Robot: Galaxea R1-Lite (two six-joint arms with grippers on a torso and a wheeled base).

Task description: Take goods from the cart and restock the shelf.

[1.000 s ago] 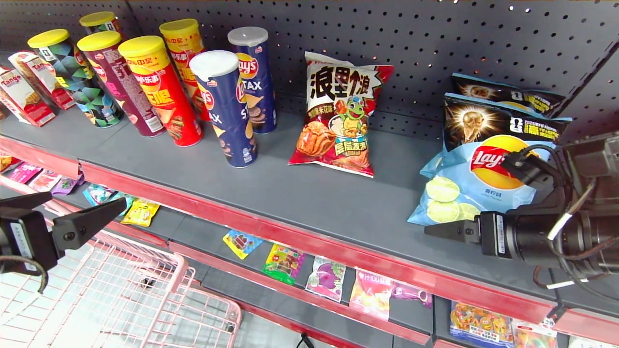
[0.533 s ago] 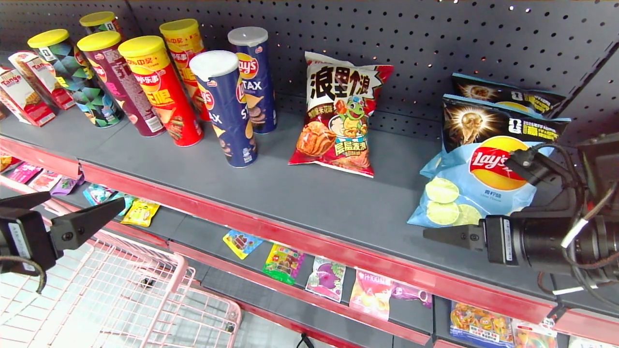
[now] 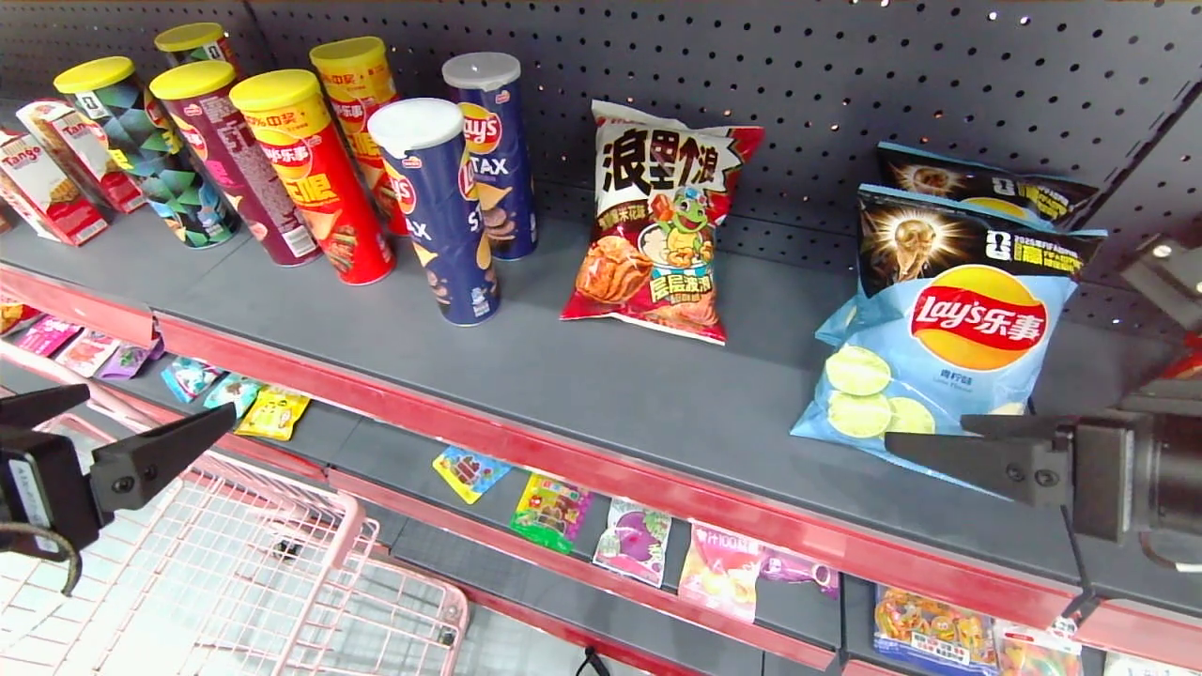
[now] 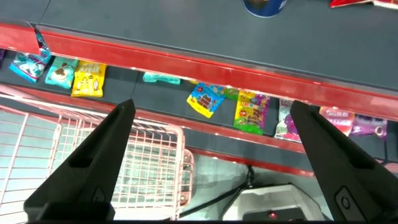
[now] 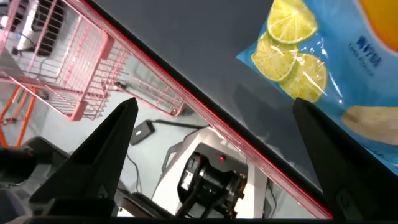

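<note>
Your right gripper gaped empty at the shelf's front edge, just beside the blue chip bag lying there; your left gripper, also open and empty, hung over the cart.

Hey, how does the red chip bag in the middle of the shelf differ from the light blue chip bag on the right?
The red chip bag shows a cartoon frog; the light blue chip bag shows lime slices under a black top band. The red chip bag stands alone, while the light blue chip bag has a matching second bag right behind it. Both sit propped up, faces forward, on the grey shelf.
</note>
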